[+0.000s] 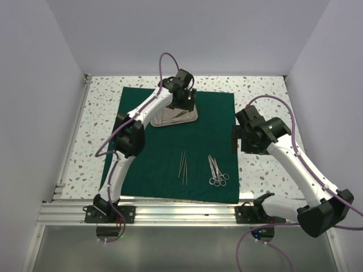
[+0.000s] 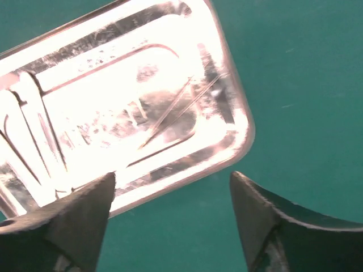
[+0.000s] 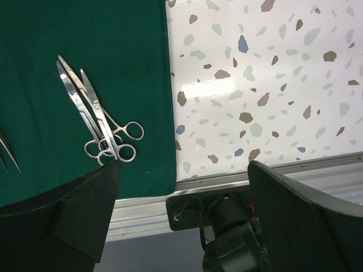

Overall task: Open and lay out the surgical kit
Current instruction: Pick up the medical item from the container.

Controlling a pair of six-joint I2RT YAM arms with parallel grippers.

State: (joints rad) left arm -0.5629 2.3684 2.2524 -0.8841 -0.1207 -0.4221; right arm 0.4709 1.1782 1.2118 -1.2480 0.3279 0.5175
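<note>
"Jaws first: your left jaws stand apart and grip nothing, hanging low above a long edge of the steel tray (image 2: 113, 102). Your right jaws are spread wide too, empty, over the speckled bench (image 3: 272, 85) just off the right edge of the drape (image 1: 170, 147)."

"Agreed. You can see the kit is mostly laid out. That green drape lies flat on the bench and the tray sits at its far side. Your tweezers (image 1: 182, 165) and ring-handled scissors (image 1: 217, 171) lie near the front edge, side by side but not touching."

"Several instruments look to be left in the tray. You should expect each to be light, stiff and slippery on polished steel. Pinch it across the middle of its length. Nudge one end and it will likely skate."

"Mind the tray wall, since it may crowd your fingers. If you would rather shift the tray itself, take the raised rim on a long side. It looks rigid but slick, so a narrow grip may let it pivot."

"And keep off the drape. It is soft, and a tug would likely bunch it and drag everything you have set down."
</note>
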